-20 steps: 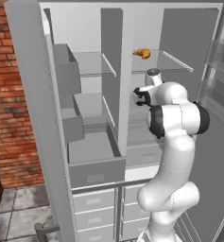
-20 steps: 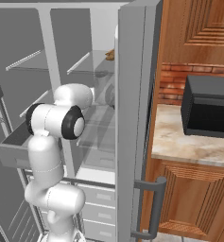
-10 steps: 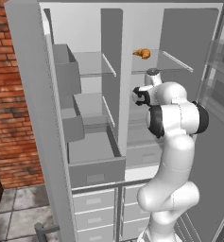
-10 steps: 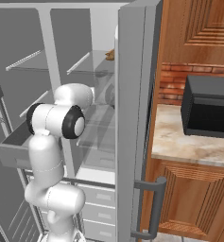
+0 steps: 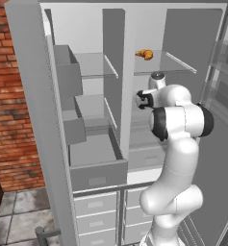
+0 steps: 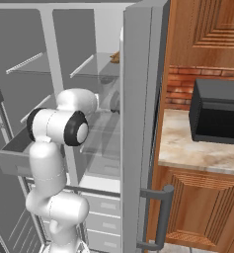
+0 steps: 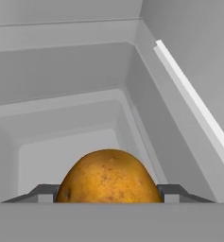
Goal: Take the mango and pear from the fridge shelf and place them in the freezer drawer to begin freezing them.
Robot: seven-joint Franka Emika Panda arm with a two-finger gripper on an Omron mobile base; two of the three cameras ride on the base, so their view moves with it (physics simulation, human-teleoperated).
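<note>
Red brick [image 5: 14,120] lines the left edge of the left base view. Upper right: thin translucent fridge shelf [image 5: 158,65], bearing a lumpy orange-brown item [image 5: 146,54]. Hand view, bottom centre: rounded, dark-speckled golden-orange potato [image 7: 108,175], clasped between the gripper's [image 7: 108,194] two fingertips.

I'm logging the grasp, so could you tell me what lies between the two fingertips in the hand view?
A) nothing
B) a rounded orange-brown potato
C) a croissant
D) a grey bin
B: the speckled, rounded potato sits between the fingertips.
</note>
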